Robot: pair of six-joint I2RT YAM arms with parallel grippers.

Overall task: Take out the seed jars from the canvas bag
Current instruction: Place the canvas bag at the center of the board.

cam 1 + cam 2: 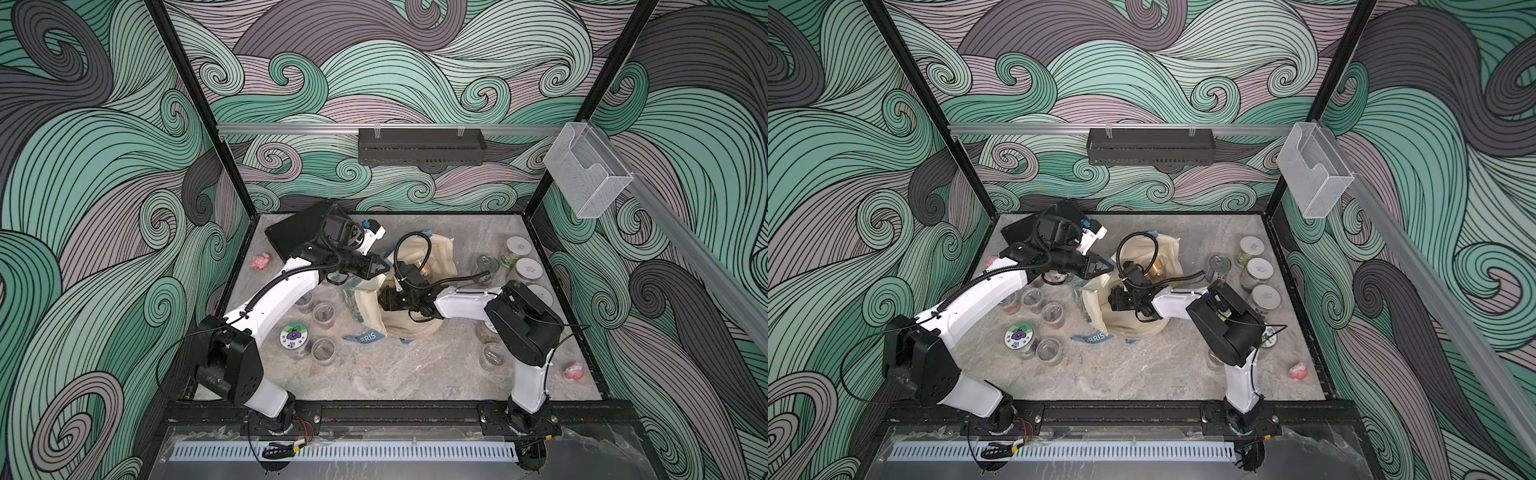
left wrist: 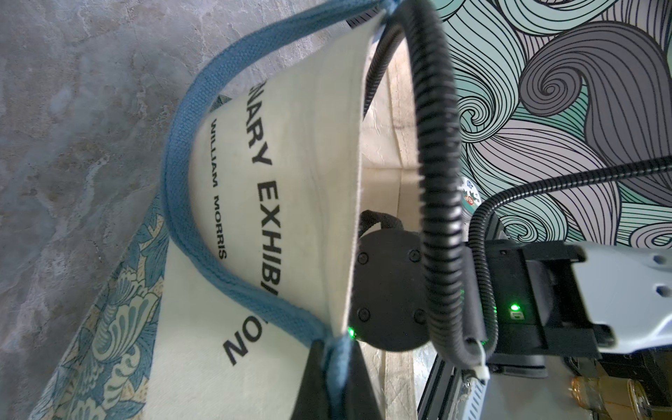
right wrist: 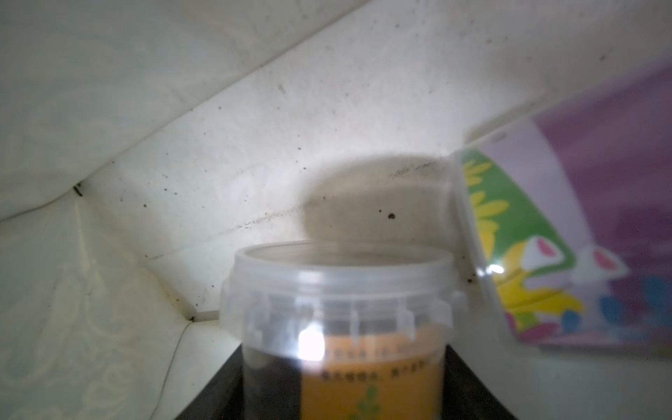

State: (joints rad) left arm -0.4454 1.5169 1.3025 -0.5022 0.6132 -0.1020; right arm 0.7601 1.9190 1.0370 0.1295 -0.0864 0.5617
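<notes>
The cream canvas bag (image 1: 440, 253) lies on the grey marbled tabletop (image 1: 395, 374), holding a clear-lidded, orange-labelled seed jar (image 3: 342, 327) beside a purple cartoon-labelled jar (image 3: 582, 236). The right arm (image 1: 461, 301) reaches inside, right jaws closing on that orange-labelled jar; left jaws pinch the bag's blue-grey strap (image 2: 182, 152), raised

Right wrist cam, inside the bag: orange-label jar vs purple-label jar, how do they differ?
The orange-label jar is between the right gripper's closing jaws, clear lid away from the camera; the purple-label jar lies tilted beside it, ungripped. The orange-label jar shows dark contents beside its label; the purple-label jar's cartoon wrap hides its contents. Both are clear plastic, inside the canvas bag.
</notes>
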